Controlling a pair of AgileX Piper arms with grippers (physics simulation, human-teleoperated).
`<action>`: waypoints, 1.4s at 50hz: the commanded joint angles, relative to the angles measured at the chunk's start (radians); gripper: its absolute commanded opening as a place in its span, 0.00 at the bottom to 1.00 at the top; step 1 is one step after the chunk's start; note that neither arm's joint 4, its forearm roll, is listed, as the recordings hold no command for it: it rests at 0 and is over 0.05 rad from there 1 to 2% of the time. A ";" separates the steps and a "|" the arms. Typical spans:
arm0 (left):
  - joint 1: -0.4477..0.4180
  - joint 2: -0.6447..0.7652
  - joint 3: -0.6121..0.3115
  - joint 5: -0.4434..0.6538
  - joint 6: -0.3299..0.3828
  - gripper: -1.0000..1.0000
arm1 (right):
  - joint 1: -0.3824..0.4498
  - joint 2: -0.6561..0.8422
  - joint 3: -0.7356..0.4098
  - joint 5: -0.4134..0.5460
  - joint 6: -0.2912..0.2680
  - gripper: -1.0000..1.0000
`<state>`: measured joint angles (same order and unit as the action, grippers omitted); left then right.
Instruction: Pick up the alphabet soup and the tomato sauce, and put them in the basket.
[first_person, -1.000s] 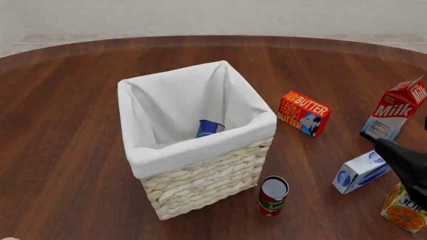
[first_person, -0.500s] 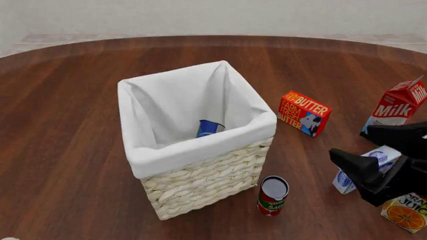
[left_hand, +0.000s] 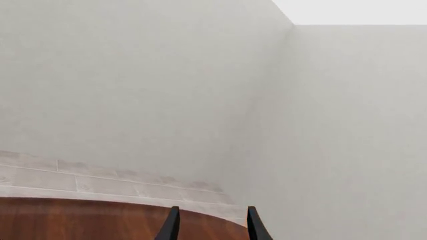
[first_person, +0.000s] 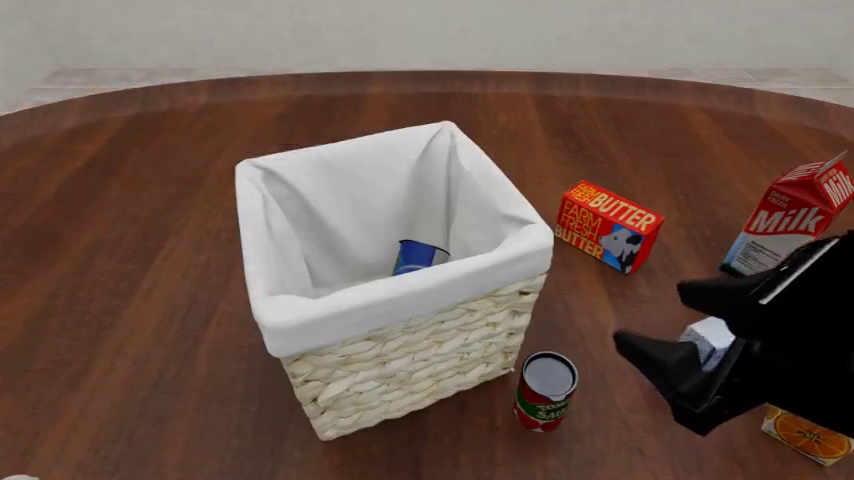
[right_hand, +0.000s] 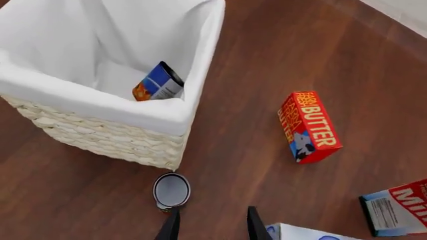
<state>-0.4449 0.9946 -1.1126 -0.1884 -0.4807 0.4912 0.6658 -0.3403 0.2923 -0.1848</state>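
Note:
The basket (first_person: 400, 300) stands mid-table, cream wicker with a white liner. The alphabet soup (first_person: 419, 256) lies tilted inside it, and also shows in the right wrist view (right_hand: 159, 82) inside the basket (right_hand: 100, 97). The tomato sauce (first_person: 546, 390) stands upright on the table by the basket's near right corner. My right gripper (first_person: 678, 325) is open and empty, to the right of that can and apart from it. In the right wrist view the can (right_hand: 172, 191) sits just beyond the gripper (right_hand: 212, 227), in line with one fingertip. My left gripper (left_hand: 212, 229) is open, empty, facing the wall.
A red butter box (first_person: 609, 226) lies right of the basket. A milk carton (first_person: 790, 222) stands at the far right. A white-and-blue carton (first_person: 707, 335) is mostly hidden behind my right gripper. An orange juice carton (first_person: 807, 435) sits at the near right edge.
My right gripper has come in from the right edge, moving left toward the tomato sauce can, and now covers the white-and-blue carton. The cans and basket have not moved.

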 joint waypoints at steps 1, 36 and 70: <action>0.000 0.003 0.005 -0.007 0.002 1.00 | 0.053 0.070 0.023 -0.054 0.010 1.00; -0.004 0.012 0.032 -0.033 -0.009 1.00 | 0.141 0.292 0.062 -0.230 0.019 1.00; 0.009 0.016 0.059 -0.057 -0.024 1.00 | 0.184 0.455 0.096 -0.368 0.036 1.00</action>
<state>-0.4379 1.0083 -1.0595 -0.2398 -0.5017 0.6687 1.0707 -0.2532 -0.0334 -0.1530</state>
